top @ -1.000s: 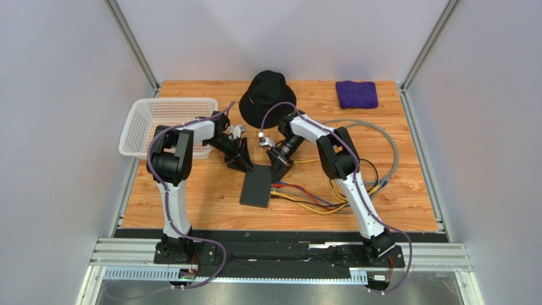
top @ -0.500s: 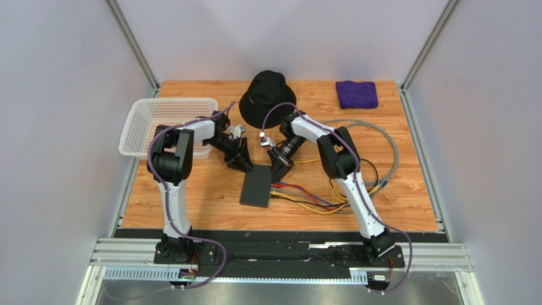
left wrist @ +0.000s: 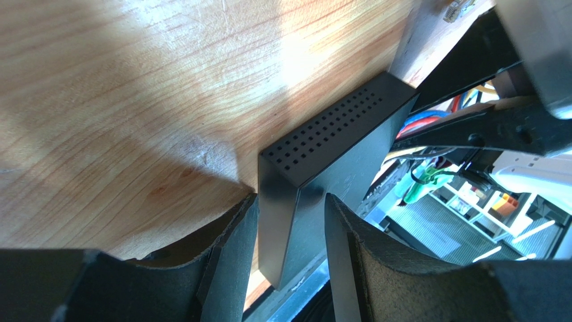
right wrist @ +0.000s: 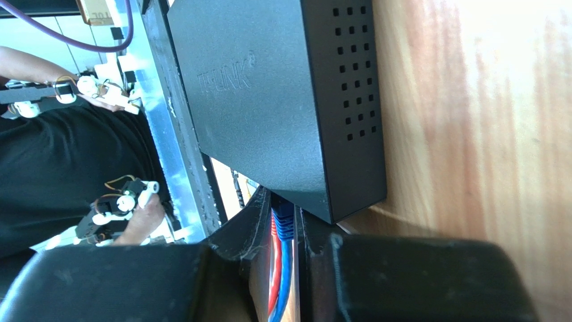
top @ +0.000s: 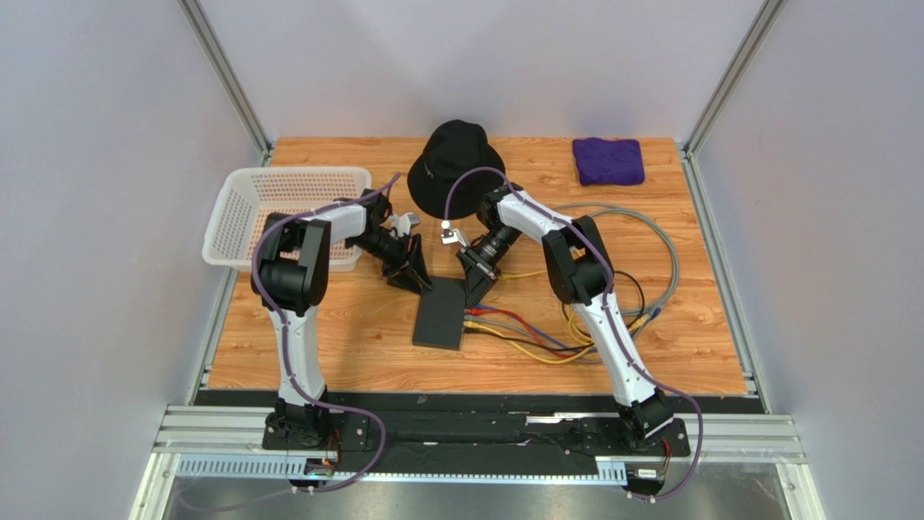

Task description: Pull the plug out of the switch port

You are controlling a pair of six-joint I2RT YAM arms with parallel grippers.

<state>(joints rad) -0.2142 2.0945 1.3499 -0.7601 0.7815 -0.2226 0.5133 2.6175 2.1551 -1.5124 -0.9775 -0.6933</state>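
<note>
Two grips set: left claw (left wrist: 290, 204) clamps the switch (left wrist: 336, 131), right claw (right wrist: 282, 208) pinches the blue plug (right wrist: 282, 226); a straight pull looks due.

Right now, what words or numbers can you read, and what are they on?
"TP-LINK": pressed into the top of the switch, faint.
Digits on the yellow tag at the top edge of the right wrist view: too blurred to read.
Nothing else readable in any view.
</note>
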